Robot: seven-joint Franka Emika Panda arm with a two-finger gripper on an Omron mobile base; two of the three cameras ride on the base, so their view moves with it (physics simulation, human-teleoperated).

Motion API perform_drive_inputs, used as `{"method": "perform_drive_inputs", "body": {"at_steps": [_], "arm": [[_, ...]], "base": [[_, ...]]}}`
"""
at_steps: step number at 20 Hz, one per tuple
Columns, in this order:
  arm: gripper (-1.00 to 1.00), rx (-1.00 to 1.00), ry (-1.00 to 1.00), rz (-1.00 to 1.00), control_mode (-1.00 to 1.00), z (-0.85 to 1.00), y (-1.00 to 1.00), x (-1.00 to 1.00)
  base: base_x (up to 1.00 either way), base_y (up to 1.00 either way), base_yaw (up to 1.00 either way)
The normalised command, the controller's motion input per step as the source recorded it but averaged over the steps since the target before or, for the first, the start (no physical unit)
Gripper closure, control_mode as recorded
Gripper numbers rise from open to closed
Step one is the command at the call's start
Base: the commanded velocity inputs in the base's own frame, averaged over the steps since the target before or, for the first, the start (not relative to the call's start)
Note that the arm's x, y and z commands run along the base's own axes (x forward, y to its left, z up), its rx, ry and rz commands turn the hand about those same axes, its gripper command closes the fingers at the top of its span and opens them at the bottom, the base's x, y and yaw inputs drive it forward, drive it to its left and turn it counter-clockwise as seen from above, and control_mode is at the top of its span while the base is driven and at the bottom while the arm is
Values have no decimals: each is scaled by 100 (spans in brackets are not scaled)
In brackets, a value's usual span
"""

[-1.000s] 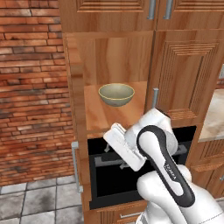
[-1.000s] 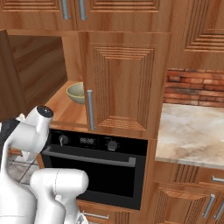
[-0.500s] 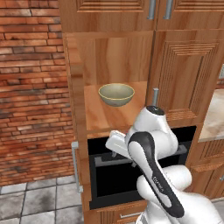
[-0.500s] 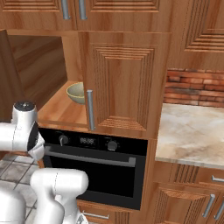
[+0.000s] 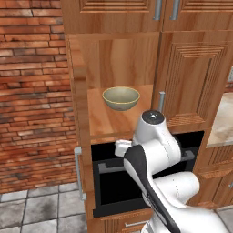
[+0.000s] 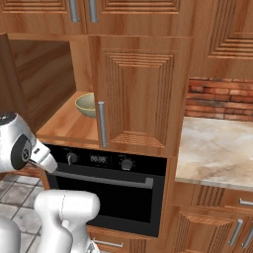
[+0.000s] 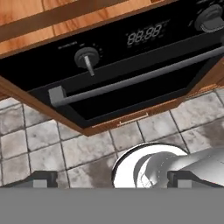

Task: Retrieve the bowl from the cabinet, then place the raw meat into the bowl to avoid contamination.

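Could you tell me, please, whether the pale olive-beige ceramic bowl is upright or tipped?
Upright: the pale olive-beige ceramic bowl sits level on the open reddish-brown wooden cabinet's shelf, rim upward.

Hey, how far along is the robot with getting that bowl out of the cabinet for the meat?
Done: one door of the reddish-brown wooden cabinet stands open, showing the round pale olive-beige bowl on its shelf. In hand: nothing; the gripper has its jaws open and empty, facing the black built-in oven and the floor below the shelf. Left: grasping the bowl, taking it out, and putting the meat in.
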Motion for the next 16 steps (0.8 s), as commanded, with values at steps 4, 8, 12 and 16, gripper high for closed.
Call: {"method": "perform_drive_inputs", "body": {"at_steps": [4, 8, 12, 16], "arm": [[-100, -27, -21, 7, -100, 12, -38, 4], [-100, -24, -19, 8, -100, 20, -36, 7], [-100, -18, -13, 9, -100, 23, -31, 11], [-100, -4, -4, 7, -100, 33, -31, 5]], "base": [[0, 0, 0], [0, 0, 0], [0, 0, 0], [0, 0, 0]]}}
